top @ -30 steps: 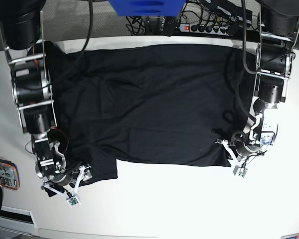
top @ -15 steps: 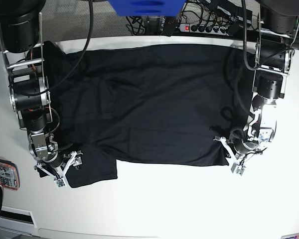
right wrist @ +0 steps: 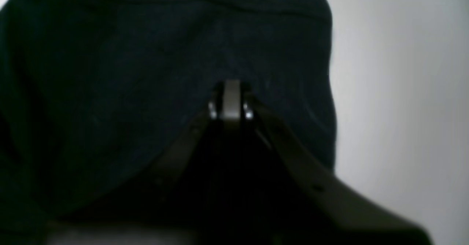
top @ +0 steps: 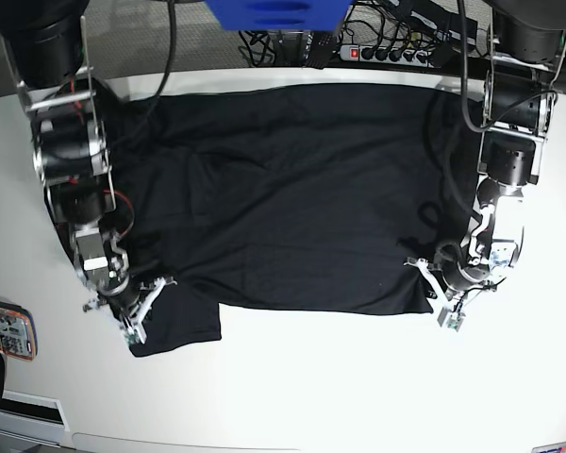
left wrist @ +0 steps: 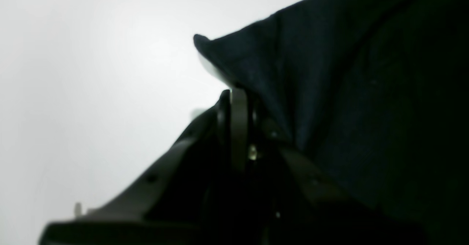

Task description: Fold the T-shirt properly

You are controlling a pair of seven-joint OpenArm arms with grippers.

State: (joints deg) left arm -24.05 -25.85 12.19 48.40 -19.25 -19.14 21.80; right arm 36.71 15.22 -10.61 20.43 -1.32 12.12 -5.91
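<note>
The black T-shirt [top: 283, 189] lies spread out flat on the white table [top: 311, 377], with a sleeve sticking out at the front left. My right gripper [top: 143, 307] sits on that sleeve. In the right wrist view the right gripper [right wrist: 231, 87] is shut, its tips pinched into the T-shirt [right wrist: 146, 73]. My left gripper [top: 436, 294] is at the shirt's front right corner. In the left wrist view the left gripper [left wrist: 234, 93] is shut, and a raised corner of the T-shirt [left wrist: 348, 91] stands over its tips.
A flat orange-rimmed device [top: 5, 330] lies at the table's left edge. Behind the table are a power strip [top: 387, 52], cables and a blue object [top: 274, 14]. Both arms stand over the shirt's left and right sides.
My right gripper has moved from the bare table in front of the sleeve back onto the sleeve and has gone from open to shut. The left gripper has barely moved.
</note>
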